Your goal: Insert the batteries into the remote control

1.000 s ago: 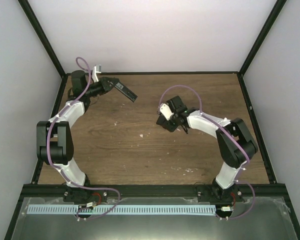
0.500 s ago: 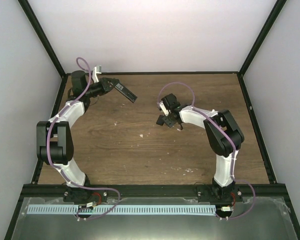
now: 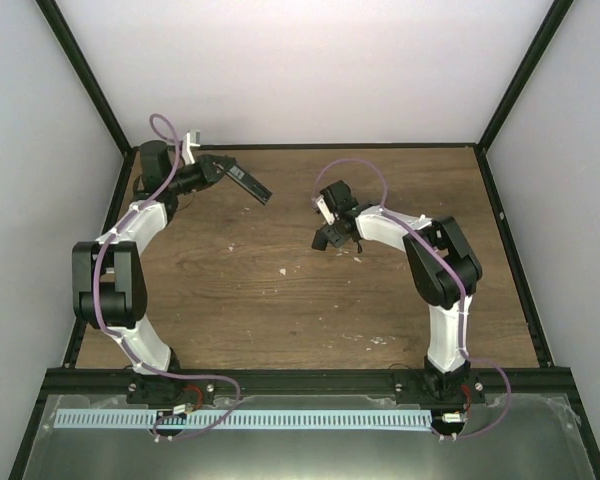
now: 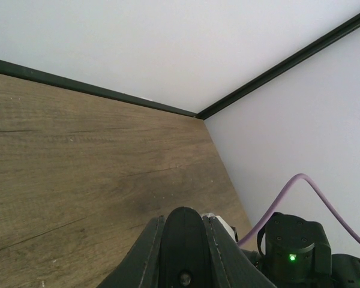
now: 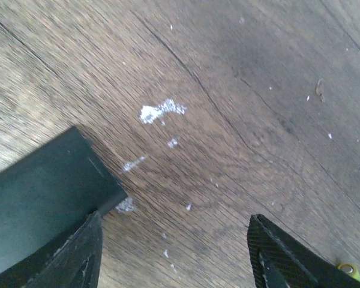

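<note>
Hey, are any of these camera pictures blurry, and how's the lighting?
Right wrist view: the table is sharp, with its grain and specks clear. Left wrist view: sharp, evenly lit, no glare. Top external view: sharp, with soft even light and barely any shadows.

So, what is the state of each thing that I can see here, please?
Remote control: held off the table, tilted.
Left gripper: fingers shut on the remote control.
Right gripper: fingers open, low over the table.
Black flat piece: lying on the table, not gripped.
</note>
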You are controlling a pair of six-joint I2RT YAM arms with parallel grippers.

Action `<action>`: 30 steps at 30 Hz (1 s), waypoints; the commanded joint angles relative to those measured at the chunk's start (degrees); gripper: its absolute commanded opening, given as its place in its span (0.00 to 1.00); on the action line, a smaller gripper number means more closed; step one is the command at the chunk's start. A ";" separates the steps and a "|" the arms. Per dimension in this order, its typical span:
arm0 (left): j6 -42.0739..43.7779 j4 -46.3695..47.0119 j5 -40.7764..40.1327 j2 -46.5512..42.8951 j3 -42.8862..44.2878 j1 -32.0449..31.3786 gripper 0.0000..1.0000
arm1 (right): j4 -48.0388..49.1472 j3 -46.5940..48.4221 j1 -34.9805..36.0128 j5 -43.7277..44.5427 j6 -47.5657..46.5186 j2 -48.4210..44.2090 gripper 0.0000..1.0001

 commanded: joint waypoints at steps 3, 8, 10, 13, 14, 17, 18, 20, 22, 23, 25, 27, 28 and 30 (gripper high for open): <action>0.47 0.86 1.09 1.07 1.57 0.76 0.00 | 0.38 2.29 -0.26 -4.99 0.41 0.64 0.61; 0.34 1.26 1.55 1.32 1.19 0.80 0.00 | 2.96 2.14 -0.22 -7.06 -0.26 0.91 0.62; 0.35 1.35 1.58 1.34 1.10 0.76 0.00 | 3.39 2.48 -0.22 -7.25 -0.56 1.38 0.62; 0.10 1.76 1.43 1.34 0.81 0.82 0.00 | 4.16 2.44 -0.22 -6.98 -0.79 1.30 0.62; 0.00 1.93 1.43 1.26 0.75 0.82 0.00 | 4.36 2.23 -0.22 -6.83 -0.81 0.92 0.63; -0.09 2.02 1.36 1.21 0.78 0.77 0.00 | 4.98 1.86 -0.18 -4.77 -1.00 -0.87 0.64; -0.18 2.13 1.30 1.23 0.79 0.76 0.00 | 5.40 1.22 -0.17 -3.74 -1.15 -1.80 0.65; -0.38 2.38 1.27 1.33 0.88 0.80 0.00 | 5.99 0.44 -0.43 -2.05 -1.54 -3.03 0.66; -0.69 2.75 1.16 1.42 0.85 0.76 0.00 | 5.64 0.11 -0.70 -0.65 -1.58 -3.12 0.66; -0.82 2.86 1.17 1.50 0.95 0.82 0.00 | 5.39 -0.04 -0.81 0.19 -1.39 -2.97 0.66; -0.91 2.96 1.14 1.65 1.08 0.75 0.00 | 5.17 -0.46 -1.03 1.59 -0.82 -2.78 0.66; -0.80 2.80 1.03 1.74 1.18 0.89 0.00 | 4.97 -0.75 -1.31 1.85 -0.31 -2.48 0.66; -0.79 2.79 1.00 1.78 1.18 0.82 0.00 | 4.82 -0.84 -1.36 1.81 -0.35 -2.16 0.66; -0.82 2.70 1.01 1.94 1.21 0.83 0.00 | 4.62 -0.84 -1.36 1.50 -0.46 -1.66 0.66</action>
